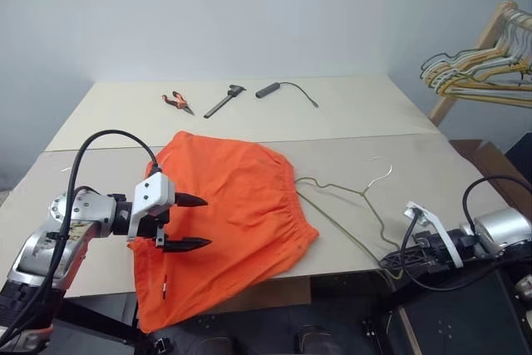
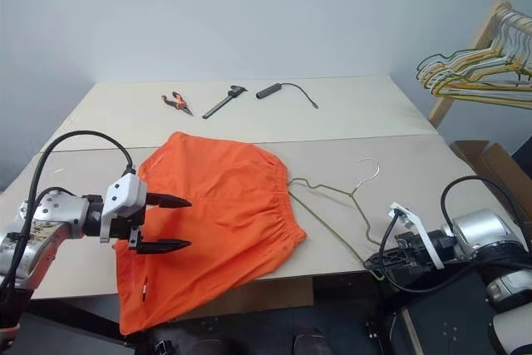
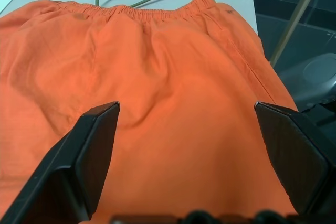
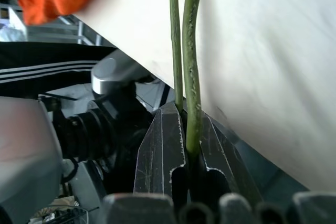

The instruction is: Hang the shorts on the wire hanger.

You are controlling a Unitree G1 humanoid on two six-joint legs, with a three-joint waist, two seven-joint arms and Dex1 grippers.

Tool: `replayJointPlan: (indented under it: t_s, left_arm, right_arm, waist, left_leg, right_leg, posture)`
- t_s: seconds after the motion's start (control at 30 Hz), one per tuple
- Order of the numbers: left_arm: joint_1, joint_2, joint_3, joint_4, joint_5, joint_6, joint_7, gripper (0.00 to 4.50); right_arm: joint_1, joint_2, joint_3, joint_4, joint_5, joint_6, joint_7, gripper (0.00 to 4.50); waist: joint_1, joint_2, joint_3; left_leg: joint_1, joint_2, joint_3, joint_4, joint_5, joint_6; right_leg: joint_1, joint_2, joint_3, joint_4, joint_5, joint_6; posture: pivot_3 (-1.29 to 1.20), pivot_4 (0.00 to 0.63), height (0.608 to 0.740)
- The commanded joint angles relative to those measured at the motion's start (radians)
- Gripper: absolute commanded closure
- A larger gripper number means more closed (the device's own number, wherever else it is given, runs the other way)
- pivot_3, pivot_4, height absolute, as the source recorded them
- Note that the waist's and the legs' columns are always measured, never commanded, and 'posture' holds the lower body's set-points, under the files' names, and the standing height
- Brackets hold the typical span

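- While the bright orange fabric shorts [image 1: 224,222] lie flat on the beige table [image 1: 366,114], unhung, the left gripper [image 1: 191,222] hovers wide above them.
- The right gripper [image 2: 384,265] pinches the thin olive wire hanger [image 1: 349,205] at the table edge; threading remains.

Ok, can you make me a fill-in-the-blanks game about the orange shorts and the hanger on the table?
1. The shorts are the colour ____.
2. The right end effector is shut on the wire ____.
3. The left end effector hovers over the shorts with its fingers ____.
4. One leg of the shorts droops over the near edge of the ____.

Missing words: orange; hanger; open; table
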Motion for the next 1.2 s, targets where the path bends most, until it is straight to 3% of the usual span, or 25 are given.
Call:
replayJointPlan:
  t_s: [0.03,0.4,0.83,1.0,1.2]
  left_arm:
    - [-0.003,0.001,0.011,-0.033,-0.006,-0.011,0.009,0.03]
    - [0.002,-0.006,-0.013,-0.038,0.016,-0.014,0.019,0.03]
    - [-0.023,-0.031,-0.045,-0.071,0.039,0.0,0.06,0.03]
    - [-0.005,-0.034,-0.031,-0.095,0.025,0.011,0.072,0.03]
    - [-0.008,-0.04,-0.034,-0.101,0.023,0.013,0.091,0.03]
  right_arm:
    - [0.005,-0.026,-0.023,-0.055,0.063,0.012,0.061,4.5]
    - [0.02,-0.091,0.048,-0.136,0.184,-0.018,0.061,4.5]
    - [-0.266,0.102,0.209,0.217,0.078,-0.014,0.061,4.5]
    - [-0.277,0.048,0.31,0.122,0.201,-0.043,0.061,4.5]
    - [-0.358,0.12,0.335,0.24,0.242,-0.029,0.061,4.5]
  waist:
    - [0.0,0.0,0.0]
    - [0.0,0.0,0.0]
    - [0.002,0.0,0.0]
    - [0.018,0.001,0.0]
    - [0.018,0.001,0.0]
  left_leg:
    - [0.0,0.0,0.0,0.0,0.0,0.0]
    - [0.0,0.0,0.0,0.0,0.0,0.0]
    - [-0.001,0.0,0.0,0.0,0.0,0.0]
    - [-0.001,0.0,-0.001,0.0,0.0,0.0]
    - [0.001,0.0,0.0,0.0,0.0,0.0]
  right_leg:
    - [0.0,0.0,0.0,0.0,0.0,0.0]
    - [0.0,0.0,0.0,0.0,0.0,0.0]
    - [-0.001,0.0,0.0,0.0,0.0,0.0]
    - [-0.001,0.0,0.0,0.0,0.0,0.0]
    - [0.0,0.0,0.0,0.001,0.001,-0.001]
  posture:
    - [-0.01,0.0,0.74]
    - [0.0,0.0,0.74]
    - [0.02,0.0,0.74]
    - [0.04,0.0,0.74]
    - [0.05,0.0,0.74]
